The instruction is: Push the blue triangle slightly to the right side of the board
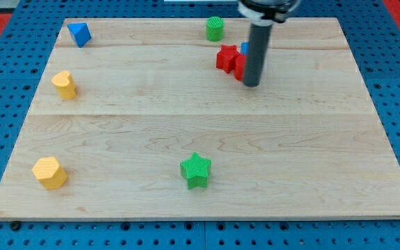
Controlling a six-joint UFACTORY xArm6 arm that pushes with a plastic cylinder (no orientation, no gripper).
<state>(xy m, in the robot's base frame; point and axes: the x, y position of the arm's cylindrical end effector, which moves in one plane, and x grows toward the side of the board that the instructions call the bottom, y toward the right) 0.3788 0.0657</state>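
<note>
The blue triangle [80, 33] lies at the table's [186, 118] top-left corner in the view, close to the left edge and clear of every other block. Nearest to it, just below, stands a yellow heart-shaped block [64, 84]; a second yellow block [50, 172], many-sided, sits near the bottom-left corner. A green star [196, 170] rests at bottom centre, and a green cylinder [214, 28] stands at the top edge, right of centre. Beside the cylinder, toward the view's right, sit two red blocks [228, 58], a star and, nearer the rod, a rounded one partly behind it; a sliver of a further blue block [244, 48] shows behind the rod, its shape hidden. My tip [251, 85] is planted just right of the red blocks, well apart from the blue triangle, with much of the table's width between them. There is no gripper on this arm, so nothing is grasped or released; only the bare rod acts.

Judged from this layout, the approach step has not begun. The next move calls for carrying the tip across to the triangle's left flank, in the narrow strip by the table's edge, passing clear of the green cylinder, then giving a short rightward push.
</note>
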